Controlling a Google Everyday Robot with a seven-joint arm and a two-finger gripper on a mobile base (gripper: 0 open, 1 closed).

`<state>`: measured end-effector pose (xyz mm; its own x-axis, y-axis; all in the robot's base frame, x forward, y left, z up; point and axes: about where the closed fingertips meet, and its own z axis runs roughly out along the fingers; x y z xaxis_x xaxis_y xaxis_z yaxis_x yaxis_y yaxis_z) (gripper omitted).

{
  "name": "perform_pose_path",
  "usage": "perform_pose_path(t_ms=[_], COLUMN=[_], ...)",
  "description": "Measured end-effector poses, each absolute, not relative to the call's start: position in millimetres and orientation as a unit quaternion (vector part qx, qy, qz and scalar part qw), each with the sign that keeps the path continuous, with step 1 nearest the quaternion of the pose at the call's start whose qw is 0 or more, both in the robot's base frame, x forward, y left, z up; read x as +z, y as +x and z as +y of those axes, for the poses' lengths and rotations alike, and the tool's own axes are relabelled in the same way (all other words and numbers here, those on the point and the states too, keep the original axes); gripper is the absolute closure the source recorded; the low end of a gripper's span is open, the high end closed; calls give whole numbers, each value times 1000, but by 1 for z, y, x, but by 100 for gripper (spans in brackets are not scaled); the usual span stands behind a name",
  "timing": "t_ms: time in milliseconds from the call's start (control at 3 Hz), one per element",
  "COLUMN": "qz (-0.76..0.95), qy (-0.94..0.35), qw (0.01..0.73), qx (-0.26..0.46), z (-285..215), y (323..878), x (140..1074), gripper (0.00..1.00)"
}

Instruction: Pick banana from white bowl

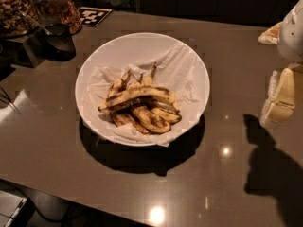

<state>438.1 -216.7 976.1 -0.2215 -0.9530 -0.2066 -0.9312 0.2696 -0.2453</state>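
A wide, shallow white bowl [94,70] lined with crumpled white paper stands in the middle of the brown table. In it lies a pile of overripe bananas. The longest, gently curved banana [139,96] lies across the top of the pile, yellow with brown-black streaks. My gripper [280,98] hangs at the right edge of the view, above the table and well to the right of the bowl, apart from the bananas. Its pale yellow fingers [284,91] point downward.
A dark cup [59,40] with a spoon stands at the back left, next to jars of nuts [14,6]. A black-and-white marker tag [94,15] lies behind the bowl. My arm's shadow [272,169] falls on the table at the right.
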Motion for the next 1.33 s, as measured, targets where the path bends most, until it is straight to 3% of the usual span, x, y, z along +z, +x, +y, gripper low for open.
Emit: perform_pose_path(t_ms=[667,1333], qz=[776,739], qy=[-613,-665], qw=[141,87], qx=[-47,-56], z=[-205,-160], y=[438,434], x=[980,979], gripper=[0,0])
